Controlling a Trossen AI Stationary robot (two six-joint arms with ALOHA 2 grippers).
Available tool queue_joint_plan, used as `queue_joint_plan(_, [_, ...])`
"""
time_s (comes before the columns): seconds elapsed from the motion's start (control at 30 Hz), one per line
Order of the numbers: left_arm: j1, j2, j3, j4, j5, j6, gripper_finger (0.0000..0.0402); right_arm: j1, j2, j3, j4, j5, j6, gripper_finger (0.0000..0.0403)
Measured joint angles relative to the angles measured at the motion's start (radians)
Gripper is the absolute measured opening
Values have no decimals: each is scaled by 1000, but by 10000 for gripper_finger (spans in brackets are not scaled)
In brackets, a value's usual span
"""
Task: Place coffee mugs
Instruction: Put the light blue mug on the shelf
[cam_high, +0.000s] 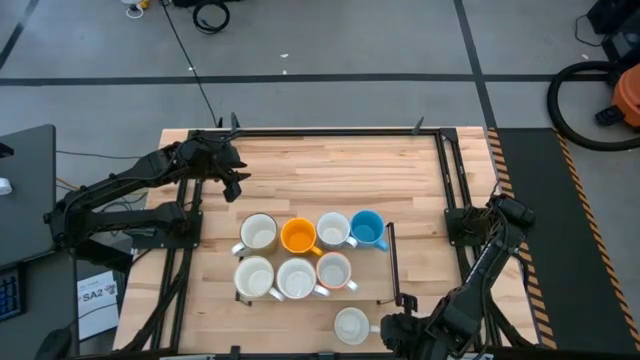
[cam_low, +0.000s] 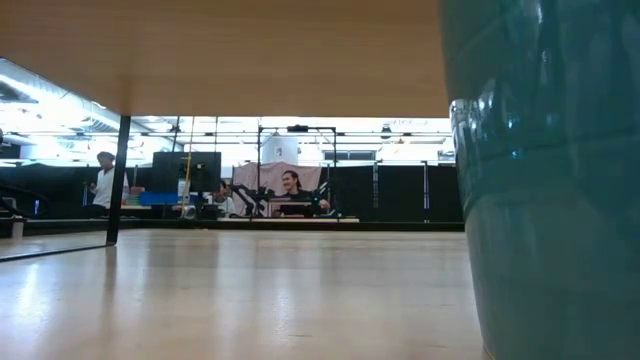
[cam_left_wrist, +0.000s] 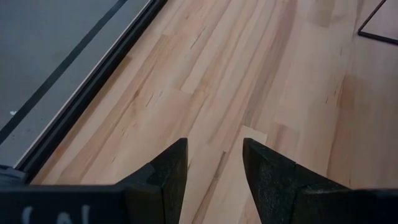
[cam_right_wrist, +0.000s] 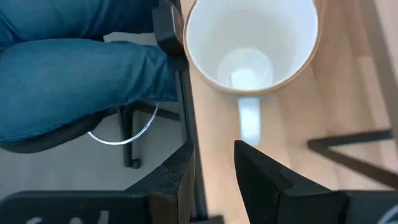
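Note:
Seven coffee mugs stand upright in two rows mid-table. The far row holds a white one (cam_high: 258, 232), an orange one (cam_high: 299, 236), a white one (cam_high: 333, 230) and a blue one (cam_high: 368, 229). The near row holds two white mugs (cam_high: 254, 276) (cam_high: 296, 279) and a reddish-brown one with a white inside (cam_high: 334, 271). Another mug, white inside (cam_high: 352, 325) (cam_right_wrist: 252, 43), stands alone near the table's near edge, its handle (cam_right_wrist: 249, 121) toward my right gripper (cam_high: 393, 328) (cam_right_wrist: 214, 152). That gripper is open just behind the handle, clear of it. My left gripper (cam_high: 238, 185) (cam_left_wrist: 214, 149) hangs open over bare wood at the far left.
A thin black frame (cam_high: 391, 260) borders the rows of mugs on the right side. A seated person's legs in blue jeans (cam_right_wrist: 74, 68) show just beyond the table's near edge. A teal glazed mug (cam_low: 545, 180) stands close before the low camera.

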Motion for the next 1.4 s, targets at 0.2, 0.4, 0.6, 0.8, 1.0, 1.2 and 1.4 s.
queue_joint_plan(0.2, [0, 0, 0, -6, 0, -5, 160, -23, 0, 0, 0, 51, -95, 118])
queue_joint_plan(0.4, [0, 0, 0, -6, 0, -21, 160, -35, 0, 0, 0, 51, -160, 118])
queue_joint_plan(0.6, [0, 0, 0, -6, 0, -21, 160, -42, 20, 0, -10, 51, -161, 118])
queue_joint_plan(0.8, [0, 0, 0, -6, 0, -21, 160, -49, 53, -1, -25, 29, -178, 118])
queue_joint_plan(1.0, [0, 0, 0, -6, 0, -24, 160, -56, 53, -4, -21, 40, -186, 118])
queue_joint_plan(1.2, [0, 0, 0, -6, 0, -25, 160, -58, 49, -29, -15, 35, -159, 118])
queue_joint_plan(1.4, [0, 0, 0, -7, 0, -25, 160, -58, 49, -34, -12, 34, -159, 118])
